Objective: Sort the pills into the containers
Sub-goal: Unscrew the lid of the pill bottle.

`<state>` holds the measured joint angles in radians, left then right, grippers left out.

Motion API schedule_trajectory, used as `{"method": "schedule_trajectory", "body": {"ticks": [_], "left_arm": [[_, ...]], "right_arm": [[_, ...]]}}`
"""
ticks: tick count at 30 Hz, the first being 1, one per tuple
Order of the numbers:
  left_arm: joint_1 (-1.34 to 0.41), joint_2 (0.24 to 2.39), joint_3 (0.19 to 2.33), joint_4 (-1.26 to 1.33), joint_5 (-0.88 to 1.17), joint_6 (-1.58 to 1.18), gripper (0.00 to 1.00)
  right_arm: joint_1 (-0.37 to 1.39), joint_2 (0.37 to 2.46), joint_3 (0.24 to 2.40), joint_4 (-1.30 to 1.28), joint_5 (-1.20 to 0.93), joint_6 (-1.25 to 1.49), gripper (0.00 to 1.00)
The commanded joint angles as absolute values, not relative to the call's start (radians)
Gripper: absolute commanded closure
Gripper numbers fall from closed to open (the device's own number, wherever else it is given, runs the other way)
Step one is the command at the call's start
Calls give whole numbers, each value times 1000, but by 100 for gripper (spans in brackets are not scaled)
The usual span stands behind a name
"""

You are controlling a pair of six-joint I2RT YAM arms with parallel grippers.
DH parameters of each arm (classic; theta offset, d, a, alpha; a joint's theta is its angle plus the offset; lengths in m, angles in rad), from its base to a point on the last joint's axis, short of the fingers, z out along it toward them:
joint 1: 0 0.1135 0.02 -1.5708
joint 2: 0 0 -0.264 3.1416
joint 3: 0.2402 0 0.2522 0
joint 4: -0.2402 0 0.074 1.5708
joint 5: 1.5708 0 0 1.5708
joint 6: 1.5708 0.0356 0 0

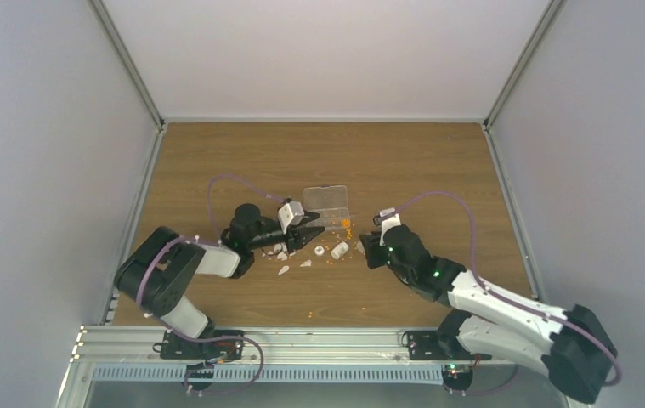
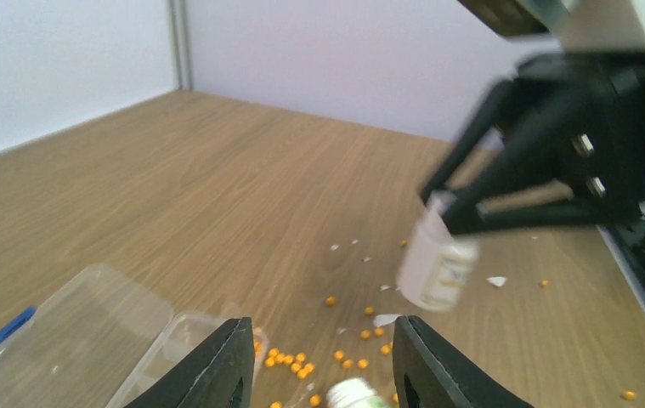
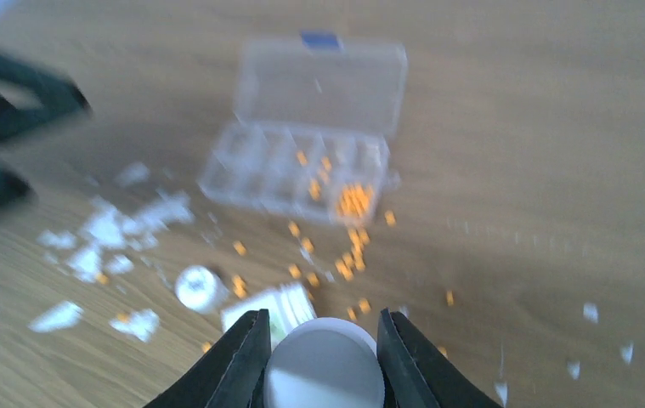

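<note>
The clear organiser box [image 1: 327,204] lies open at mid-table; it also shows in the right wrist view [image 3: 302,127] and at the lower left of the left wrist view [image 2: 72,331]. Orange pills [image 3: 353,202] fill one compartment, and more pills [image 2: 302,361] lie scattered on the wood in front of it [image 1: 346,225]. My left gripper [image 2: 323,357] is open and empty just above the scattered pills, next to the box [image 1: 313,236]. My right gripper [image 3: 325,357] is shut on a small white vial [image 2: 438,263], held tilted above the table [image 1: 366,249].
Another labelled vial [image 3: 272,306] lies on its side beside a white cap [image 3: 198,287]. White flakes [image 3: 106,238] are strewn left of the box [image 1: 285,270]. A few stray pills lie nearer the front edge [image 1: 314,314]. White walls enclose the table.
</note>
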<state>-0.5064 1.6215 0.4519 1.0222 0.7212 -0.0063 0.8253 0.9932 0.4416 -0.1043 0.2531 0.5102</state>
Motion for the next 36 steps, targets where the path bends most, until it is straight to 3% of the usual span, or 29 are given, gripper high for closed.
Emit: {"method": "schedule_trajectory", "body": {"ticks": [1, 14, 21, 33, 36], "left_arm": [[-569, 1498, 398, 1089, 713, 155, 1], [-720, 1569, 402, 1159, 677, 276, 1], [-737, 1587, 447, 1119, 599, 265, 1], [-760, 1626, 497, 1096, 660, 255, 1], [-767, 1636, 511, 1072, 660, 268, 6]], "right_arm": [[817, 882, 527, -133, 222, 411, 47], [750, 867, 631, -168, -119, 340, 47], [748, 892, 629, -160, -183, 332, 46], [746, 927, 645, -135, -205, 308, 46], [741, 940, 649, -132, -211, 303, 46]]}}
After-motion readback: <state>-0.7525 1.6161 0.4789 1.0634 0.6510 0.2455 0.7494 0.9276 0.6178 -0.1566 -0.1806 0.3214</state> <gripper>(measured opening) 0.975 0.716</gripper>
